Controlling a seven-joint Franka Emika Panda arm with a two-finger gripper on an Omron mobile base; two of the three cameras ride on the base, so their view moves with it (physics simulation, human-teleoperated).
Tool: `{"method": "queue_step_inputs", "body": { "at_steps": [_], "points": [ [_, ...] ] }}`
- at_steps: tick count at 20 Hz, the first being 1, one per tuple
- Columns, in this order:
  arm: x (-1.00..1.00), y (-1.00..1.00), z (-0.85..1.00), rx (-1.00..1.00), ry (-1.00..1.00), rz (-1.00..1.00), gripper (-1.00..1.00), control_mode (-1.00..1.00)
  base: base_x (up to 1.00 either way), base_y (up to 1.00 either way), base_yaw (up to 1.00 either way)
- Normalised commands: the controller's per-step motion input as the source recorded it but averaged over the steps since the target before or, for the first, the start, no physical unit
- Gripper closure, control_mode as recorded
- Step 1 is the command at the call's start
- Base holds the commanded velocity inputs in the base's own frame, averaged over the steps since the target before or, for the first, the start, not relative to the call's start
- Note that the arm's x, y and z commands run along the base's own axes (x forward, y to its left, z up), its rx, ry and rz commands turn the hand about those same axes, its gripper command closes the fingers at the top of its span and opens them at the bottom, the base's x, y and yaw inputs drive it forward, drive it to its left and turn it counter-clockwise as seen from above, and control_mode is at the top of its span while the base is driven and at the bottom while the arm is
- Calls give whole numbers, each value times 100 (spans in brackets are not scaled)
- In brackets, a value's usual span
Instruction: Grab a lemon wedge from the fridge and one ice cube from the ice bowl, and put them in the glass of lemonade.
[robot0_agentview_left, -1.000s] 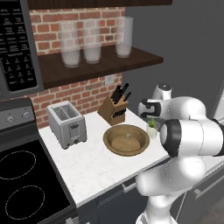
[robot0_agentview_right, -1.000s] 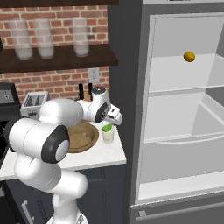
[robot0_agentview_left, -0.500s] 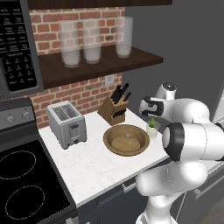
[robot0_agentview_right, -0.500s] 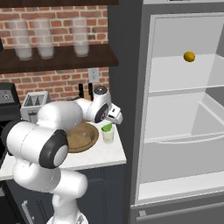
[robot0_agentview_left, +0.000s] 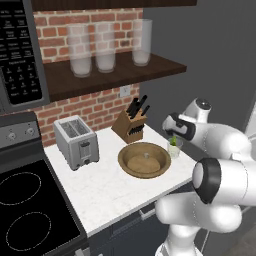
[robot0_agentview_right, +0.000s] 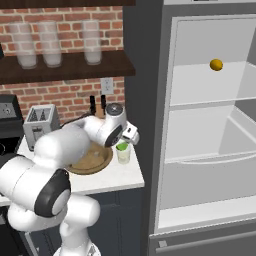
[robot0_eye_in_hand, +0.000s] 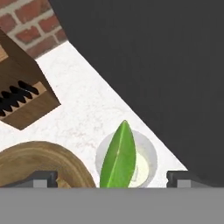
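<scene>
The glass of lemonade (robot0_agentview_left: 174, 149) (robot0_agentview_right: 123, 154) (robot0_eye_in_hand: 148, 154) stands at the counter's right end beside the ice bowl (robot0_agentview_left: 144, 160) (robot0_agentview_right: 92, 159) (robot0_eye_in_hand: 35, 162). A green leaf stands upright in the glass. My gripper (robot0_agentview_left: 173, 136) (robot0_agentview_right: 128, 141) (robot0_eye_in_hand: 113, 178) hangs just above the glass, open, with nothing between its fingertips (robot0_eye_in_hand: 43, 177). A tiny pale speck (robot0_agentview_left: 145, 155) in the bowl's middle may be the ice cube. The fridge (robot0_agentview_right: 200, 100) stands open to the right.
A knife block (robot0_agentview_left: 134, 125) (robot0_eye_in_hand: 17, 96) sits behind the bowl, with a toaster (robot0_agentview_left: 75, 141) to its left and the stove (robot0_agentview_left: 25, 210) beyond. Tall frosted glasses (robot0_agentview_left: 106, 47) line the shelf above. A small round yellow fruit (robot0_agentview_right: 216, 64) lies on an upper fridge shelf.
The hand has stayed over the glass while the arm's elbow swung lower and back toward the base. The leaf stands in the glass throughout.
</scene>
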Motion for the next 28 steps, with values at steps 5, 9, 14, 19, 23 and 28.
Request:
{"method": "queue_step_inputs", "body": {
  "at_steps": [5, 9, 14, 19, 23, 28],
  "points": [
    [-30, 33, 39, 1, -15, 0, -100, -100, 0, 0, 0],
    [-26, 44, 53, 3, -20, 0, -100, -100, 0, 0, 0],
    [-54, 14, 69, 7, -21, 0, -100, -100, 0, 0, 0],
    [-24, 0, 95, 7, -4, 0, -100, -100, 0, 0, 0],
    [3, 0, 100, 2, 6, 0, -100, -100, 0, 0, 0],
    [9, -7, 96, 0, 34, 0, -100, -100, 0, 0, 0]
  ]
}}
